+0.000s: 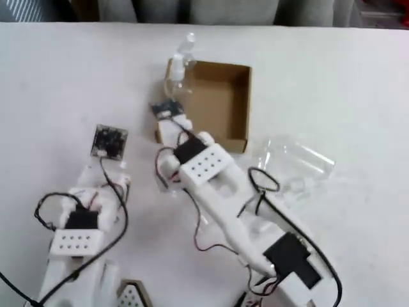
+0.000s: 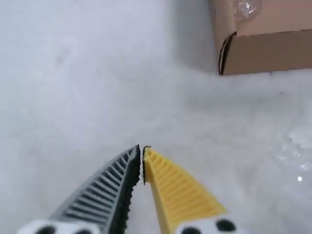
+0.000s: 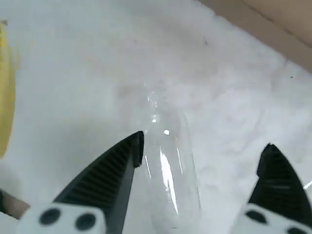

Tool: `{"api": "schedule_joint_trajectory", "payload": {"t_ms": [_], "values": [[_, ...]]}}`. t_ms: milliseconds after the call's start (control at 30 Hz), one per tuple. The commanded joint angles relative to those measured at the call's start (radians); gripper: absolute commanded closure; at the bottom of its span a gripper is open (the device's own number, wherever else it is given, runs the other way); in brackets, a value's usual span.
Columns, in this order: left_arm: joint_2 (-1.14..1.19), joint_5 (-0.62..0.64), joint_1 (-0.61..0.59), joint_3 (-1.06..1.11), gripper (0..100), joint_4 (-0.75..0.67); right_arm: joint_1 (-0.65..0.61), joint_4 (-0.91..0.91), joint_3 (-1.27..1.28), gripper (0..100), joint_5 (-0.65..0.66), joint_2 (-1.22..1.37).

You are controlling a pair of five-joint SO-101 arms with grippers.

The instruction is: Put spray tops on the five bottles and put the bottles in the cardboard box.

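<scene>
From above we see the cardboard box point(image 1: 220, 105) lying open on the white table point(image 1: 57, 77), and we place everything else by it. An upright bottle point(image 1: 177, 71) with a spray top point(image 1: 188, 43) stands at the box's far left corner. From this height we cannot tell whether it is inside the wall or just outside it. The left wrist view adds a detail: a clear glint point(image 2: 243, 8) sits just within the box's wall. Clear plastic bottles lie on their sides just off the box's near right corner.

The right arm point(image 1: 217, 185) ends at the box's near left corner, and its wrist covers the table beneath. The right wrist view opens up that spot. There the right tool point(image 3: 204, 141) is released, its black fingers point(image 3: 105, 175) spread wide. Another bottle point(image 3: 170, 170), clear, lies on its side on the table between them. It is close to one finger and apart from the other, with the box's wall just beyond it.

The left arm point(image 1: 77, 224) sits well to the left of the box, on its near side. The left tool point(image 2: 143, 150) is clenched, its grey and yellow fingers point(image 2: 175, 195) tip against tip above the table, and the box's corner is beyond them.
</scene>
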Motion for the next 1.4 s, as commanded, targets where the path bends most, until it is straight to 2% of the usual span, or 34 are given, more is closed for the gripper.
{"api": "schedule_joint_trajectory", "payload": {"t_ms": [0,167,233,400,500,633,833,967,1067,1167,1233,1367], "values": [[-0.030,-0.003,-0.007,-0.015,97,-0.026,0.004,0.150,-0.143,66.9,0.089,-0.018],[-0.030,-0.002,-0.005,-0.014,97,-0.057,0.059,0.424,-0.350,67.0,0.249,-0.018],[-0.030,0.000,-0.005,-0.014,97,-0.058,0.110,0.498,-0.419,70.4,0.252,-0.018],[-0.030,0.115,-0.005,-0.035,97,-0.051,0.294,0.504,-0.428,98.7,0.324,-0.062],[-0.030,0.130,-0.005,-0.078,97,-0.014,0.394,0.504,-0.373,94.1,0.407,-0.107],[-0.031,0.132,0.035,-0.114,97,0.043,0.556,0.503,-0.261,98.5,0.473,-0.174],[-0.031,0.133,0.148,-0.123,97,0.086,0.814,0.433,-0.086,98.1,0.649,-0.269],[-0.031,0.264,0.193,-0.244,95,0.262,0.955,0.364,-0.012,98.1,0.712,-0.331],[-0.030,0.333,0.208,-0.385,86,0.433,1.017,0.323,0.034,98.1,0.715,-0.354],[-0.030,0.411,0.282,-0.486,76,0.551,1.046,0.306,0.094,98.1,0.707,-0.351],[-0.030,0.477,0.364,-0.519,72,0.598,1.049,0.277,0.141,98.2,0.658,-0.349],[-0.021,0.563,0.493,-0.516,72,0.615,1.043,0.160,0.236,98.2,0.578,-0.349]]}}
